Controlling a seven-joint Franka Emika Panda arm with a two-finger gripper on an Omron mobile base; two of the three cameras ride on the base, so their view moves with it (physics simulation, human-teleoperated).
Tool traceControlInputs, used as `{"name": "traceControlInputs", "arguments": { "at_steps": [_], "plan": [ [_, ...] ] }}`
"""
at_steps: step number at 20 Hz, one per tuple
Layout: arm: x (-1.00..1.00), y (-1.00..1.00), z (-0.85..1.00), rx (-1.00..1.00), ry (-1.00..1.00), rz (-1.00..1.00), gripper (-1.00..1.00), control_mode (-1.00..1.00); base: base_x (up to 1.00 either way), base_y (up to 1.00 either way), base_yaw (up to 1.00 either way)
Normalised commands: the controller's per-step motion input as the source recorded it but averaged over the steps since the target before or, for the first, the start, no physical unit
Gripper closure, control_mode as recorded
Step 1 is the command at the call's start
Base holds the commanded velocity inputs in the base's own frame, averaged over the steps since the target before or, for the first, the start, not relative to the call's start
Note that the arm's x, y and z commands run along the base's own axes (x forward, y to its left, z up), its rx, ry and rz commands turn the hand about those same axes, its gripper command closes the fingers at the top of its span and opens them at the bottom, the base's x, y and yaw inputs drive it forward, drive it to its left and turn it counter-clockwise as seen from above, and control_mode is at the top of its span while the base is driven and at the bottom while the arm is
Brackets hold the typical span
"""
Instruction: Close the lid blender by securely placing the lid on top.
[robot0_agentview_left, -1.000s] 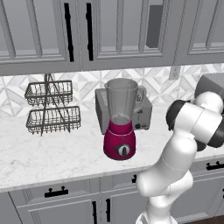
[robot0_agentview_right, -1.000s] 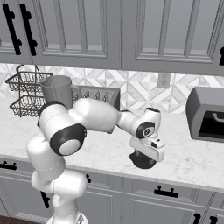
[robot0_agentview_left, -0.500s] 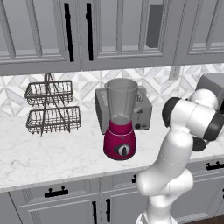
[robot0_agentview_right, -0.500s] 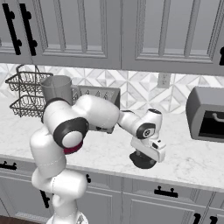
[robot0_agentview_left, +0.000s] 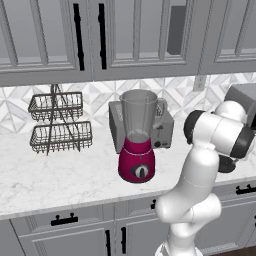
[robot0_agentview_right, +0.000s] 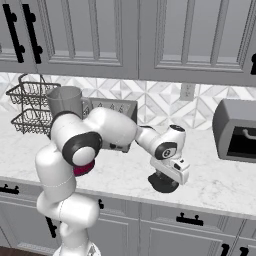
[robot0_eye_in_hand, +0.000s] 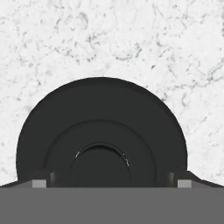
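- The surface carries both task things: the blender stands upright at the arm's left, its jar open on top, well apart from the lid.
- The lid lies flat on the marble near the front edge, right of the blender.
- The pincer hangs straight over the lid, pointing down at its raised middle knob.
- Its jaws stand spread wide, released and holding nothing; the next move looks like a short drop straight down.
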Motion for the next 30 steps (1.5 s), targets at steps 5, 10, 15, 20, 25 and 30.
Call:
{"name": "traceControlInputs", "arguments": {
  "at_steps": [5,10,15,20,25,30],
  "plan": [
    [0.02,0.00,-0.13,0.00,0.00,0.00,-1.00,-1.00,0.00,0.00,0.00],
    [0.00,0.00,-0.16,0.00,0.00,0.00,1.00,-1.00,0.00,0.00,0.00],
    [0.02,0.00,-0.05,0.00,0.00,0.00,1.00,-1.00,0.00,0.00,0.00],
    [0.00,0.00,0.00,0.00,0.00,0.00,1.00,-1.00,0.00,0.00,0.00],
    [0.00,0.00,0.02,0.00,0.00,0.00,1.00,-1.00,0.00,0.00,0.00],
    [-0.22,0.00,0.58,0.06,-0.09,0.00,1.00,-1.00,0.00,0.00,0.00]
  ]
}}
